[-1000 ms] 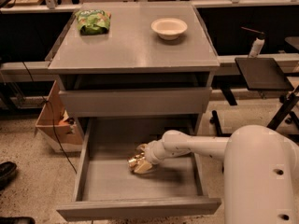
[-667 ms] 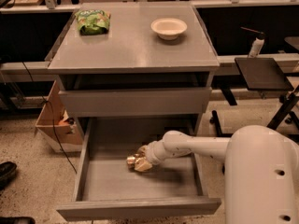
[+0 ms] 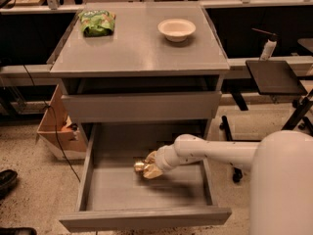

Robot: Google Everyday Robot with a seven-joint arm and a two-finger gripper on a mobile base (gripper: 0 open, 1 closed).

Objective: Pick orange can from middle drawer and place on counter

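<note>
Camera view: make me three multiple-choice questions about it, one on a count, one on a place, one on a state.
1. How many things lie on the counter? A) one B) two C) four
2. Where is the gripper? A) over the counter B) out of sight C) down in the middle drawer, at the orange can
3. How is the middle drawer? A) pulled open B) pushed shut C) lifted onto the counter

Answers: B, only a green bag and a white bowl are there; C, the arm reaches into the drawer; A, its floor is exposed.
</note>
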